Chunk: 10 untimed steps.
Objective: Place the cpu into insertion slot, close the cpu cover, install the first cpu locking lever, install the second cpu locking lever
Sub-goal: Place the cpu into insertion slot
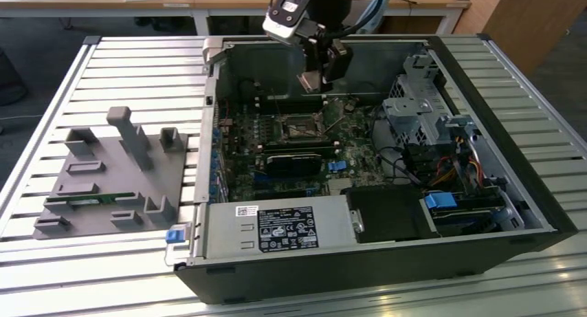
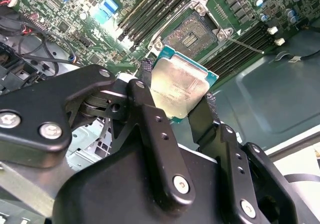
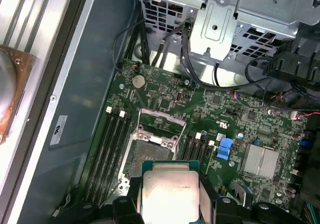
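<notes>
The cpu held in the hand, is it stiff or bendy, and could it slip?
Likely stiff: the cpu is a thin flat plate with a metal top and shows no sag. It may be slippery, since the hand pinches it by its narrow edges between two fingers. Probably light for its size, being so thin.

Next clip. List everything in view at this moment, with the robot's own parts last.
cpu: one, silvery-beige top, held above the motherboard near the slot
insertion slot: one, black, empty, on the motherboard
cpu cover: one, silvery frame, raised open at the slot
motherboard: one, green, on the case floor
computer case: one, black, open, on the table
power supply: one, silvery, labelled, inside the case
drive cage: one, grey metal, in the case, exterior view's right
fixture block: one, grey, on the table, exterior view's left
table: one, pale slatted metal
gripper: one, black, shut on the cpu
</notes>
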Each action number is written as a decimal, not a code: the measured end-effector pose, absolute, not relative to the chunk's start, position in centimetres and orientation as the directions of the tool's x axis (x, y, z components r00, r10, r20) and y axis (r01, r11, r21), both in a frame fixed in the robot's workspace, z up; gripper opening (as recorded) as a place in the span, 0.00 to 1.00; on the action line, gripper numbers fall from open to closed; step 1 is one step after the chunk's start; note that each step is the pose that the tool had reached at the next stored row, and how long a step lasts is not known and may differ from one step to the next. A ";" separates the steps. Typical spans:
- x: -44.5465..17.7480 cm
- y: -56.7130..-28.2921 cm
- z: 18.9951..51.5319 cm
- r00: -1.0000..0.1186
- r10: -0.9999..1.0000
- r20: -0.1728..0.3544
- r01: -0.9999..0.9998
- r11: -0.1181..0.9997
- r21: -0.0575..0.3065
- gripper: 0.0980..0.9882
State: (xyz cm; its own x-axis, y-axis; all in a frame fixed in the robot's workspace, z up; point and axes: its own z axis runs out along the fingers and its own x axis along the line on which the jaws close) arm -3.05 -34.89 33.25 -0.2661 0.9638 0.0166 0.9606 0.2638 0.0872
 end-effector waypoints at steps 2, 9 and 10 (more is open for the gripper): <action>-3.0 -34.9 33.2 -0.265 0.964 0.017 0.961 0.263 0.087 0.50; -3.0 -34.9 33.1 -0.265 0.964 0.017 0.961 0.263 0.087 0.50; -3.0 -34.9 33.1 -0.265 0.964 0.017 0.961 0.263 0.087 0.50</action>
State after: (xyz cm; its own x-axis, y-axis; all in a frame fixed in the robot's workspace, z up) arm -3.05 -34.89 33.12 -0.2654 0.9640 0.0166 0.9608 0.2630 0.0873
